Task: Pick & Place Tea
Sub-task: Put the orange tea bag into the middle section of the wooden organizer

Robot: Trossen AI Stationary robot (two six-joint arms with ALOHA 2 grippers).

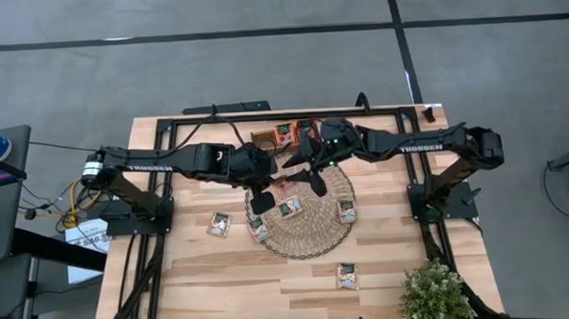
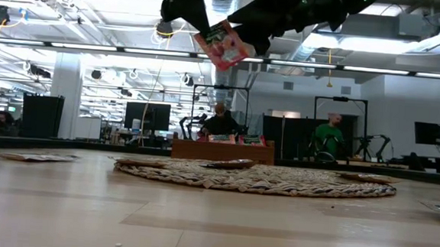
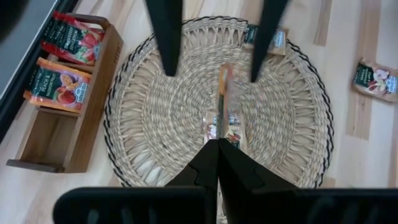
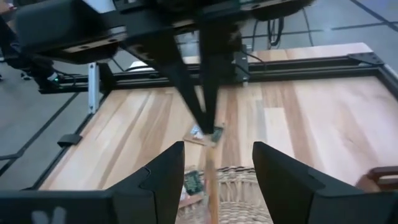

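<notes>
1. While both arms meet over the round woven mat (image 1: 302, 219), the left gripper (image 3: 219, 146) has its fingers pressed fully together on a red tea sachet (image 2: 223, 45), pinched by its edge and hanging clear above the mat.
2. Seen edge-on from the left wrist, that sachet sticks out straight ahead of the closed fingertips, between the two dark fingers of the right gripper (image 4: 217, 162).
3. Facing the left gripper, the right gripper stands with its jaws partly open and holds nothing; the held sachet hangs just beyond its fingertips.
4. Beneath the grippers, more sachets (image 1: 290, 208) lie on the mat, and others (image 1: 346, 275) rest on the bare table (image 1: 222, 278) around it.
5. Beside the mat sits a brown wooden tray (image 3: 68, 134), with a red and an orange sachet (image 3: 59, 90) standing in its compartments.
</notes>
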